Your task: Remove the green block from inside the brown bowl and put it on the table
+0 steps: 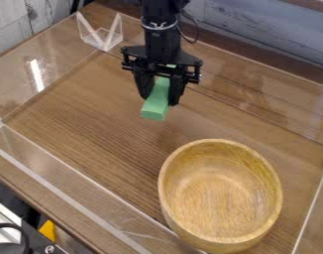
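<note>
Between the clenched fingers of the black pincer (pixel 161 91), the small bright green rectangular block (pixel 157 102) hangs tilted over the brown wood-grain surface (pixel 85 129). The large round light-tan wooden bowl (pixel 220 192) sits well apart, nearer the camera, nothing inside. Clear acrylic walls (pixel 71 213) edge the surface.

Black arm (pixel 158 25) — dark cables, black fingers (pixel 142 85)

Block (pixel 155 103) in tool (pixel 159 95), behind-left of bowl (pixel 220 192) on table (pixel 85 129).
</note>
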